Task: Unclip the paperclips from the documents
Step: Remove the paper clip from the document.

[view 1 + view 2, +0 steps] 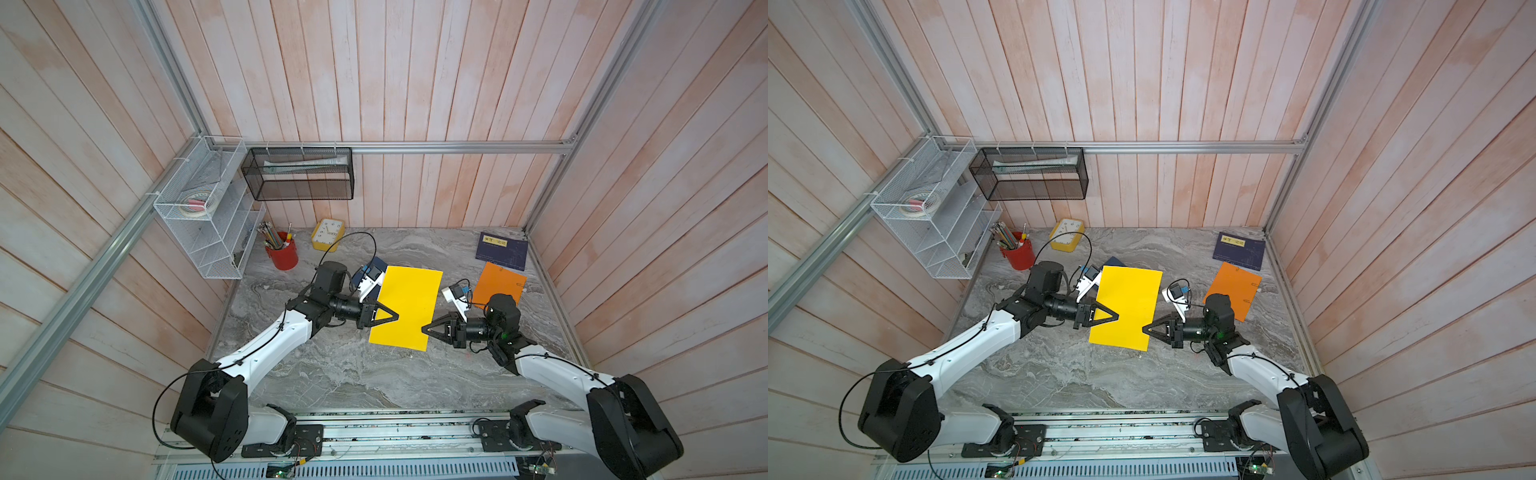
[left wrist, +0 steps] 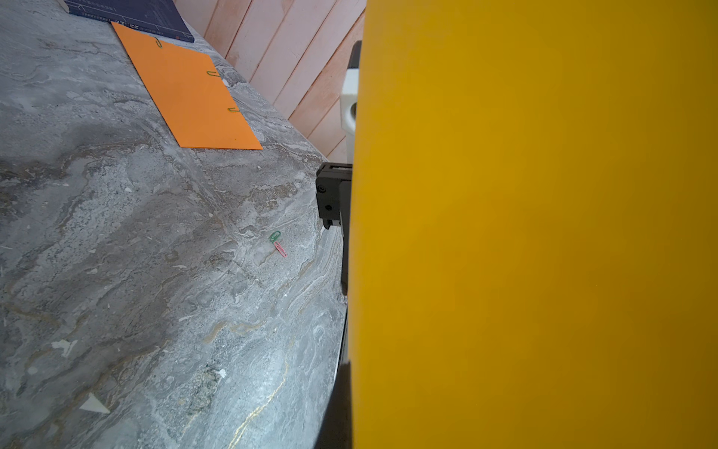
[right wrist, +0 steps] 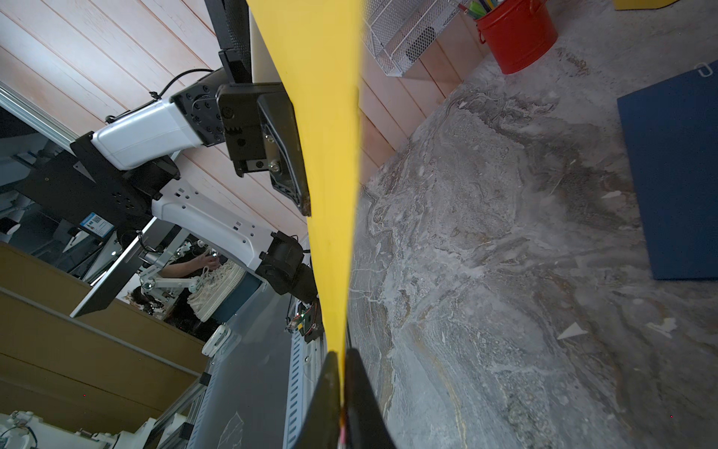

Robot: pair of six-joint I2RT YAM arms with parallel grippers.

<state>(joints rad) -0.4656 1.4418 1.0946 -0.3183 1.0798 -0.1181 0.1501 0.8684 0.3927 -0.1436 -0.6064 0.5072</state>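
Paperclips: 1 silvery clip [image 3: 704, 70] sits on the blue sheet [image 3: 676, 175], which lies flat on the table [image 1: 332, 374]. My left gripper [image 1: 395, 318] pinches the yellow sheet [image 1: 407, 307], held off the table. The right gripper [image 1: 424, 329] straddles its opposite edge; I cannot tell if it presses. A green clip [image 2: 274, 236] and a red clip [image 2: 280, 249] lie loose. 3 greenish clips [image 2: 213, 73] edge the orange sheet [image 1: 498, 284].

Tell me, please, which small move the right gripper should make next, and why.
Probably draw the right gripper straight outward, off the edge of the yellow document. The left gripper holds the sheet lifted at the opposite edge, and the right fingers straddle this edge with something reddish, perhaps a paperclip, between them.
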